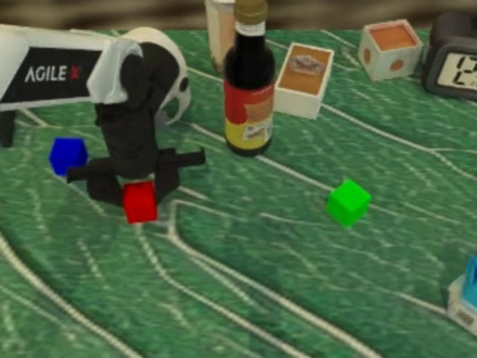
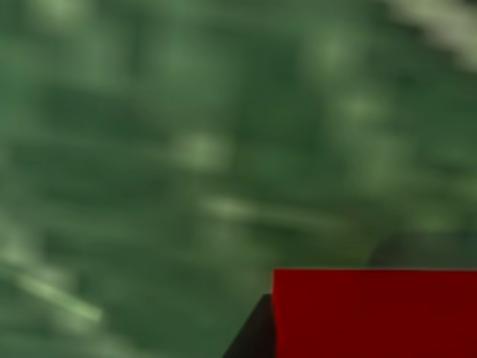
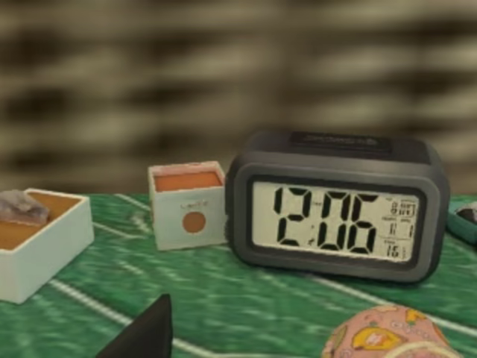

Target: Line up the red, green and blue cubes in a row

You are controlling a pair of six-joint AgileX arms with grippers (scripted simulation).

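Toward the table's [image 1: 246, 298] left side, the left gripper [image 1: 138, 195] points straight down with the red cube [image 1: 139, 202] between its fingers, clenched on it, judging by the left wrist view, where the cube fills the corner against one dark finger. The blue cube [image 1: 68, 155] sits near, the green cube [image 1: 348, 202] well apart rightward. Right arm stays out of top view; I cannot tell its state.

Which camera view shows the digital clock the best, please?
The right wrist view shows the digital clock best: its whole front faces the camera and the display reads 12:06. The top view catches only part of it, cut off at the table's far right edge. The left wrist view does not show it.
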